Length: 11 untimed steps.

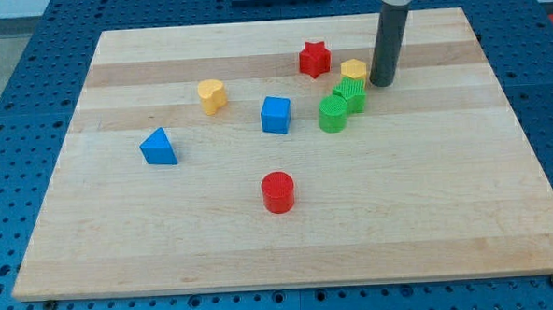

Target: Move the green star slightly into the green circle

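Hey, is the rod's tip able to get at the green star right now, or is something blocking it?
Probably yes. My tip sits just up and right of the green star, nothing between them; the yellow block lies beside that path.

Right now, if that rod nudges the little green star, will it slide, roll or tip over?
Probably slide: the green star sits low and flat on the smooth wooden board. It may twist, since its points give an uneven face to my tip, just to its right. It looks rigid and seems to touch the green circle already, so that would likely shift too.
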Tool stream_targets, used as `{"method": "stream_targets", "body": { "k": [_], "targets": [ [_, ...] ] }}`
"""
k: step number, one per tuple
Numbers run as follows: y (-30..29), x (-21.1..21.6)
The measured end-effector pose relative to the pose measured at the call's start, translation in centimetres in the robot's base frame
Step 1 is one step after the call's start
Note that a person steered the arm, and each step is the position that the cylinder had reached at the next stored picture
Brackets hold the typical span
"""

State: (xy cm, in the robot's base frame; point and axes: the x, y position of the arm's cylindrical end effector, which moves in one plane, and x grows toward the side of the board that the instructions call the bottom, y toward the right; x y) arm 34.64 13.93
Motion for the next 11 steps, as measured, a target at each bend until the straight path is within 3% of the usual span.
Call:
{"method": "stream_targets", "body": {
  "k": [2,9,11],
  "targets": [
    [1.3,2.2],
    [-2.9,2.2],
    [-1.8,1.8]
  ]
}}
